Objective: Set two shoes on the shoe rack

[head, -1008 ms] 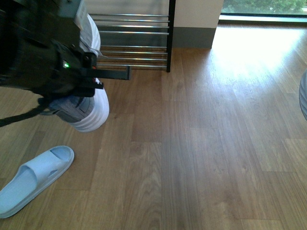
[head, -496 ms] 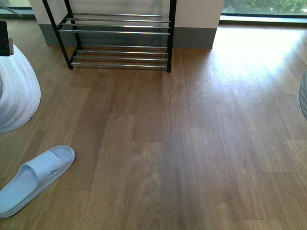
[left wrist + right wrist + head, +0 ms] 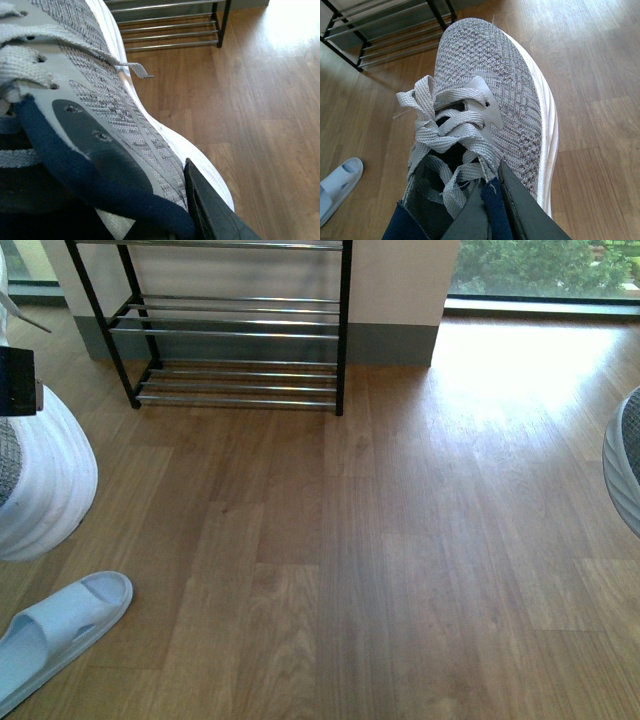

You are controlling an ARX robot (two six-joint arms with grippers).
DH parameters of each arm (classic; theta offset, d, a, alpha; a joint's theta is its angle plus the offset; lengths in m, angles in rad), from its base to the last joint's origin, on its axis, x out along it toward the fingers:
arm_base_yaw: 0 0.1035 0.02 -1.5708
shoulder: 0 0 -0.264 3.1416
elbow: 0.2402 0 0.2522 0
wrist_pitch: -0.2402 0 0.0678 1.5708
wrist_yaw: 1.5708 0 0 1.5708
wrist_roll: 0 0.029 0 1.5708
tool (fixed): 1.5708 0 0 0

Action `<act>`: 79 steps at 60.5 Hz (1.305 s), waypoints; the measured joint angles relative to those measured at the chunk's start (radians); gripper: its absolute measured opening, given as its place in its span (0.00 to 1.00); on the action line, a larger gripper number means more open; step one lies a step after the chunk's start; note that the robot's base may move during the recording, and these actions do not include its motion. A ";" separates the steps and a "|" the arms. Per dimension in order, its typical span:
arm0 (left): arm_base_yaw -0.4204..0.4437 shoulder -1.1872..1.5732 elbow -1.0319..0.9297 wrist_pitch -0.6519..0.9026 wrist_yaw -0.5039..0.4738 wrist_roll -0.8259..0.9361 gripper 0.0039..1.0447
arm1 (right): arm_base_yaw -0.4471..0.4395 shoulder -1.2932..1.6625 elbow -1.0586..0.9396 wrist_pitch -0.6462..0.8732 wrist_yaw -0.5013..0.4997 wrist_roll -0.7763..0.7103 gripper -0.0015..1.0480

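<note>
Here the left gripper [image 3: 170, 222] clamps one grey knit white-soled sneaker [image 3: 107, 107] by its collar. The right gripper [image 3: 492, 216] clamps its twin [image 3: 490, 70].

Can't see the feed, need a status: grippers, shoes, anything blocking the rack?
Left gripper shut on left sneaker, right gripper shut on right sneaker. Rack ahead, visible bars bare. Slide on floor, near left, apart from rack.
</note>
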 joint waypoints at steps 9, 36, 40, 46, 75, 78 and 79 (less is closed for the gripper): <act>-0.003 0.000 0.000 0.000 0.010 0.001 0.01 | 0.000 0.000 0.000 0.000 0.009 0.000 0.01; -0.005 0.000 -0.001 0.000 0.005 0.005 0.01 | 0.000 0.000 0.000 0.000 0.004 0.000 0.01; -0.004 0.000 -0.001 0.000 0.005 0.005 0.01 | 0.000 0.000 0.000 0.000 0.005 0.000 0.01; -0.005 0.000 -0.001 0.000 0.005 0.005 0.01 | 0.000 0.000 0.000 0.000 0.005 0.000 0.01; -0.005 0.002 -0.001 0.000 0.006 0.005 0.01 | -0.001 0.000 0.000 0.000 0.008 0.000 0.01; -0.005 0.002 -0.001 0.000 0.005 0.005 0.01 | -0.001 0.000 0.000 0.000 0.007 0.000 0.01; -0.005 0.002 -0.001 0.000 0.005 0.005 0.01 | -0.001 0.000 0.000 0.000 0.007 0.000 0.01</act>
